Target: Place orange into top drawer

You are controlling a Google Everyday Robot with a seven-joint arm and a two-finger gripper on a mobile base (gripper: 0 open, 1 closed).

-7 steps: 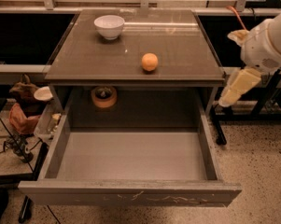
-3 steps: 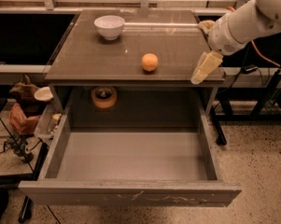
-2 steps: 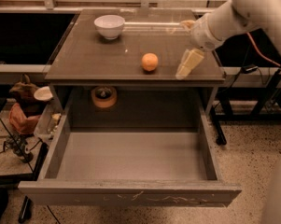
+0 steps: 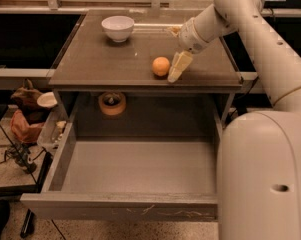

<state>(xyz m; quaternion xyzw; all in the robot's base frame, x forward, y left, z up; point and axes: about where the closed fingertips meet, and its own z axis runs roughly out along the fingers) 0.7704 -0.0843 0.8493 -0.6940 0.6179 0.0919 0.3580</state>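
Note:
The orange (image 4: 161,66) sits on the cabinet top (image 4: 90,59), near its front edge and right of centre. My gripper (image 4: 173,54) is just right of the orange, low over the top. It is open and empty. Its lower cream finger (image 4: 179,66) almost touches the orange's right side. The top drawer (image 4: 140,166) is pulled fully out below, with a grey bottom and a scratched front panel (image 4: 120,207).
A white bowl (image 4: 117,27) stands at the back left of the cabinet top. A tan tape roll (image 4: 112,103) lies in the back left of the drawer. My white arm (image 4: 260,134) fills the right side. Clutter (image 4: 30,119) stands left of the cabinet.
My arm has swung in from the right side of the cabinet, leftward over the top, until the gripper is next to the orange. The orange and drawer have not moved.

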